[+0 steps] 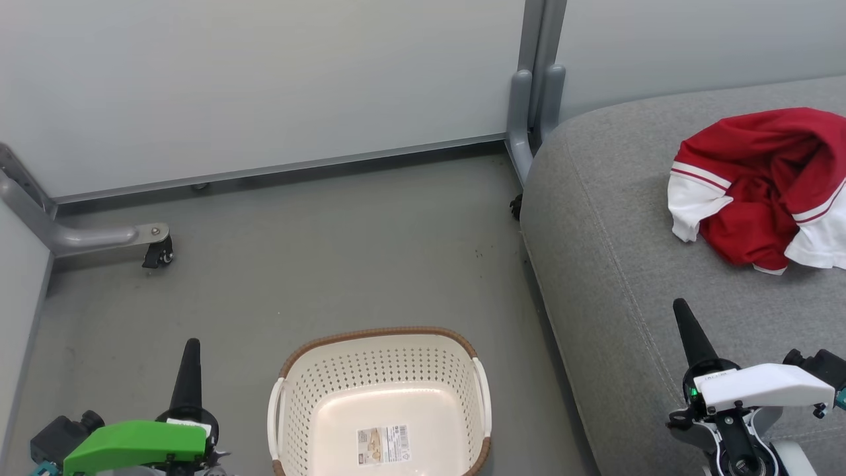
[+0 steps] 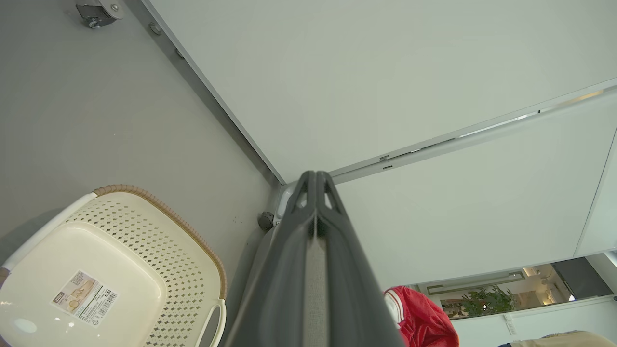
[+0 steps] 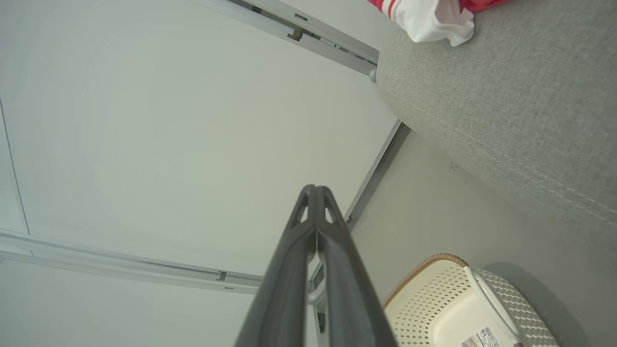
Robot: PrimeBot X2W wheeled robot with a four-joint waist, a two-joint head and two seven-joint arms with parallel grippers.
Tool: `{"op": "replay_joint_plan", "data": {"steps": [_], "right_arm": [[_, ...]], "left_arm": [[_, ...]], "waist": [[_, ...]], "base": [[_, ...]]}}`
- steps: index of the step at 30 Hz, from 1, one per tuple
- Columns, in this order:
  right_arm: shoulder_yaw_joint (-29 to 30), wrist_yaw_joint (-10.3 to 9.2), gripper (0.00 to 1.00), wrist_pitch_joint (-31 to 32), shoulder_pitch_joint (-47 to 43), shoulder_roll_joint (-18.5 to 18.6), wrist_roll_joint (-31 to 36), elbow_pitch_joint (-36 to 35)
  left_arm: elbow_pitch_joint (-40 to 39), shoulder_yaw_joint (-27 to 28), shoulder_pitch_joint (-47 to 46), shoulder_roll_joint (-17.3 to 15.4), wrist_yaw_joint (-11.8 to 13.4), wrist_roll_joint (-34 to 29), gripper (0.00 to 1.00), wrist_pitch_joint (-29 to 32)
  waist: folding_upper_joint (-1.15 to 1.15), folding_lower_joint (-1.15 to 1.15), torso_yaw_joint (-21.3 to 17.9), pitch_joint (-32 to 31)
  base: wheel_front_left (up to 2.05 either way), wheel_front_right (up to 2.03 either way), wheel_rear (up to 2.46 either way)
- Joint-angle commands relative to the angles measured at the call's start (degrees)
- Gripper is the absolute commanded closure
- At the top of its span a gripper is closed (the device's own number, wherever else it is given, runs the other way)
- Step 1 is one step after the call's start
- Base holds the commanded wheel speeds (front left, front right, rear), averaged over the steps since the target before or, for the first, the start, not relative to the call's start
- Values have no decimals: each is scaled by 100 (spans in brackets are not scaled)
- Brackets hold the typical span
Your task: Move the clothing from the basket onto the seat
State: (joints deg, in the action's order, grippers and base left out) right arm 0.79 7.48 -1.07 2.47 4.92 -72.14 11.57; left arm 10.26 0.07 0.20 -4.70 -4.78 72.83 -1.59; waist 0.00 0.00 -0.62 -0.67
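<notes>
The red clothing [image 1: 767, 185] with white sleeve panels lies crumpled on the grey seat [image 1: 615, 264] at the right; part of it shows in the left wrist view [image 2: 419, 318] and a white edge in the right wrist view [image 3: 429, 19]. The cream basket [image 1: 380, 403] with a brown rim stands on the floor at bottom centre, holding nothing but a label on its bottom. My left gripper [image 1: 192, 350] is shut, left of the basket. My right gripper [image 1: 682, 311] is shut above the seat's front part, well short of the clothing. In both wrist views the fingers [image 2: 315, 193] [image 3: 315, 202] press together with nothing held.
Grey floor [image 1: 317, 251] lies between the basket and pale partition walls [image 1: 264, 79]. A caster foot [image 1: 155, 248] juts out at the left, and a grey post [image 1: 535, 99] with a small wheel stands at the seat's far corner.
</notes>
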Motion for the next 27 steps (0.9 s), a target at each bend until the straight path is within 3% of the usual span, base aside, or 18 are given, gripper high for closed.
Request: {"op": "replay_joint_plan", "data": {"steps": [1, 27], "right_arm": [[31, 3, 100, 44, 106, 16, -148, -16], [247, 2, 100, 386, 282, -30, -1366, 138]], "left_arm": [[-1, 48, -168, -55, -42, 155, 100, 36], [220, 264, -472, -31, -187, 1355, 100, 383]], "waist": [[0, 0, 2, 2], [0, 0, 35, 47]], "base": [[0, 0, 0], [0, 0, 0]]}}
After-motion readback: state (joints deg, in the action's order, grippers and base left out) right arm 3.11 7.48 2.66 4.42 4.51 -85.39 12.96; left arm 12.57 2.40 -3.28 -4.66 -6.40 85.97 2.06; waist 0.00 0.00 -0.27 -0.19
